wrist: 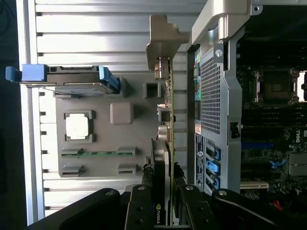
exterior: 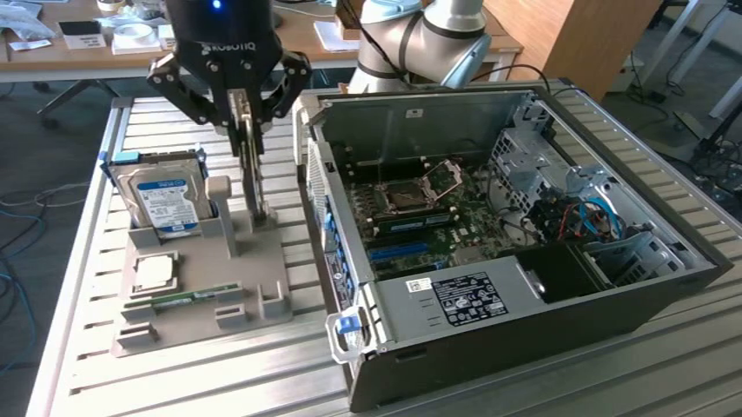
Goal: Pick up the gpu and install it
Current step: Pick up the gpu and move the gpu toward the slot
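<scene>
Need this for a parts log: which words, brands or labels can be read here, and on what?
"ROBOTIQ", on the body of the tool.
Logo on the graphics card: lettering too small to read.
White sticker on the computer case: too small to read.
Blue label on the hard drive: blurred, unreadable.
</scene>
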{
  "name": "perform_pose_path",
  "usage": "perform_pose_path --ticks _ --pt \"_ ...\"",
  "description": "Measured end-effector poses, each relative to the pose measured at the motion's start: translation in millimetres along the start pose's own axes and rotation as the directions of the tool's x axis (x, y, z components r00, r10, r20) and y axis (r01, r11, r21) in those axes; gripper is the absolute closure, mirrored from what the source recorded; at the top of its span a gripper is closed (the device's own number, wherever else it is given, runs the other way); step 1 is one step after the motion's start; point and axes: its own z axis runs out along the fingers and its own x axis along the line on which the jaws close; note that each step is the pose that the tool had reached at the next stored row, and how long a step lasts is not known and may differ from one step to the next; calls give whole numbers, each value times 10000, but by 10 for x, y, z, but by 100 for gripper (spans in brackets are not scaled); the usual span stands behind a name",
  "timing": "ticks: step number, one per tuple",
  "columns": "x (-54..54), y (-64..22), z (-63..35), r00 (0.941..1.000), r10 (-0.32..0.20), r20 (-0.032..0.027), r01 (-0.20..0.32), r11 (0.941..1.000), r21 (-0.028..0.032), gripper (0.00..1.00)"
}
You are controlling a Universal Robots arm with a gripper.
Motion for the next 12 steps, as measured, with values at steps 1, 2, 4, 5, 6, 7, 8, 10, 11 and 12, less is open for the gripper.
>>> perform_pose_path --ticks 1,2,4,5,6,7,8,10,11,12 --pt "-1 1 -21 10000 0 -1 0 10000 0 73" --pt "-1 2 -43 10000 0 0 0 10000 0 73" --pt "-2 2 -78 10000 0 0 0 10000 0 73" --pt "-2 3 -78 10000 0 2 0 10000 -2 73" --pt "-2 3 -78 10000 0 1 0 10000 -2 73" --pt "-2 3 -79 10000 -1 1 1 10000 -2 73" --pt "-2 3 -79 10000 0 1 0 10000 -1 73" --pt "-2 3 -79 10000 -1 0 1 10000 -1 73" --pt "-3 3 -80 10000 -1 0 1 10000 0 73" --pt "-7 3 -80 10000 -2 -1 2 10000 0 73"
